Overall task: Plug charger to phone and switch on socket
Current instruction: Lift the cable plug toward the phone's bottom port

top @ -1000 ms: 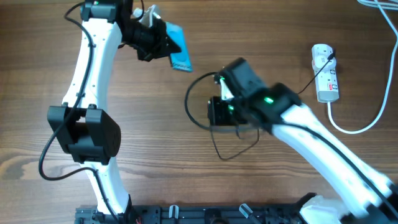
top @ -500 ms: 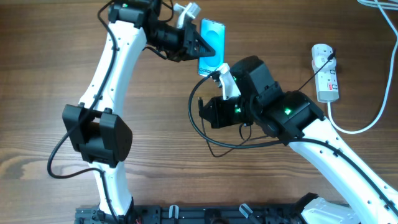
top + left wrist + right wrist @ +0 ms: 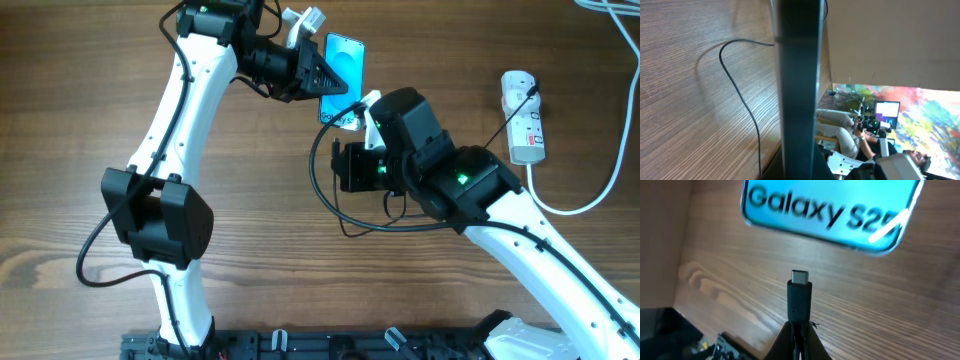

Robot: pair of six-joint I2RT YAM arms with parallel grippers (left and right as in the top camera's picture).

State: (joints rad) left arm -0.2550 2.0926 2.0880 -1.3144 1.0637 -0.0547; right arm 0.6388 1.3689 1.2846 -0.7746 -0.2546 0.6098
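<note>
My left gripper is shut on the phone and holds it above the table, its cyan screen up. In the left wrist view the phone shows edge-on as a dark bar. My right gripper is shut on the charger plug, just below the phone's lower end. In the right wrist view the plug tip points at the phone's bottom edge, a small gap between them. The black charger cable loops on the table. The white socket lies at the far right.
A white lead curves from the socket along the right edge. A black rail runs along the table's front edge. The left arm's elbow stands over the left middle of the table.
My left arm swung the phone right and turned it screen up, then held still. My right gripper rose towards the phone's lower end with the plug.
</note>
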